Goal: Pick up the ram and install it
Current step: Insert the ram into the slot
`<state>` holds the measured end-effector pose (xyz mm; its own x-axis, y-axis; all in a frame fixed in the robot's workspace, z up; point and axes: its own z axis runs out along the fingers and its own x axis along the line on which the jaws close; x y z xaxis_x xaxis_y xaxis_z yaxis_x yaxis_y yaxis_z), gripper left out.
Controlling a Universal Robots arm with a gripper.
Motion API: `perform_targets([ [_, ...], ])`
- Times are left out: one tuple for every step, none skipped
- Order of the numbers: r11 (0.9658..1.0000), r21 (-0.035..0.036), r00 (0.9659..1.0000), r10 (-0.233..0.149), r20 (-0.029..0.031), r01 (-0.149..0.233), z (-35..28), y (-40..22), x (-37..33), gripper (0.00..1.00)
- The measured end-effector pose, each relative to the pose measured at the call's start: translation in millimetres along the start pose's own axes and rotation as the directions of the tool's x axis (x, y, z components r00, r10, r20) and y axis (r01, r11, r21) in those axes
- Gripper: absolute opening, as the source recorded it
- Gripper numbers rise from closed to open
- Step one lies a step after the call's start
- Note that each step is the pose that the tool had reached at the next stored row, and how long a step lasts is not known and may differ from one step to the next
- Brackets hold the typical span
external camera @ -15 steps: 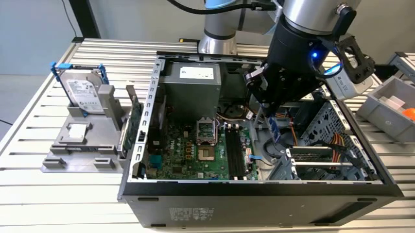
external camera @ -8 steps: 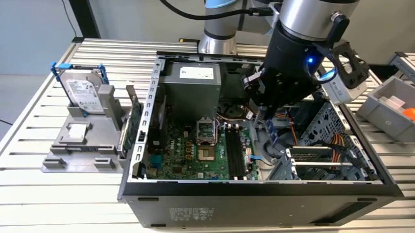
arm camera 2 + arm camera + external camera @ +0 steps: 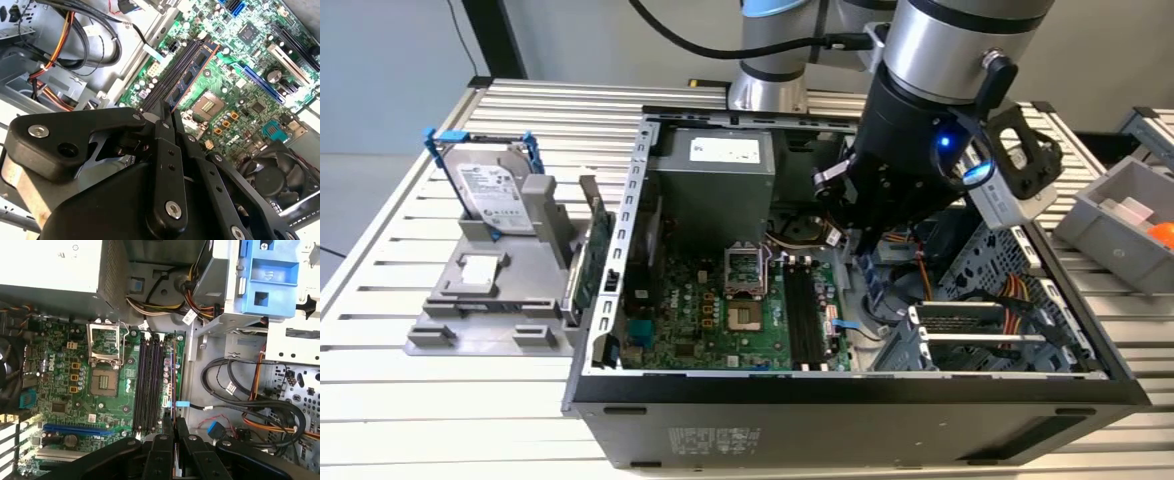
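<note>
Hovering over the open computer case in the exterior view, the gripper hangs just above the motherboard, with the dark memory slots running from about 12 to 6 o'clock to its left and nearer the camera; the stick itself is hard to pick out from here.

In the second wrist view, the ram stands on edge, pinched at its near end between the closed black fingers. Its long axis runs away from the jaws toward 1 o'clock, parallel to the slots beside it.

In the first wrist view, the ram shows edge-on as a thin line leaving the fingertips toward 12 o'clock. It lies along the slot row at the side nearest the case's cables. Whether it is lined up over a slot or already resting in it, I cannot tell.
</note>
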<state>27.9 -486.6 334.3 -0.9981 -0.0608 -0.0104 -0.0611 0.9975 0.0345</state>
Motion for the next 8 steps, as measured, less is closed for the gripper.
perform_targets([
  [1.0,0.0001,1.0,0.0,0.0,0.0,0.0,0.0,0.1,0.0],
  [1.0,0.0002,1.0,0.0,-0.0001,0.0,0.0,0.0,0.1,0.0],
  [1.0,-0.0001,1.0,0.0,0.0,0.0,0.3,0.0,0.1,0.0],
  [1.0,-0.0004,1.0,0.0,0.0001,0.0,0.8,0.0,0.1,0.0],
  [1.0,-0.0005,1.0,0.0,0.0001,0.0,1.5,-0.1,0.1,0.0],
  [1.0,-0.0002,1.0,0.0,0.0,0.0,2.0,-0.1,0.2,0.0],
  [1.0,-0.0002,1.0,0.0,0.0001,0.0,3.0,-0.1,0.2,0.0],
  [1.0,-0.0002,1.0,0.0,0.0,0.0,4.5,-0.2,0.2,0.0],
])
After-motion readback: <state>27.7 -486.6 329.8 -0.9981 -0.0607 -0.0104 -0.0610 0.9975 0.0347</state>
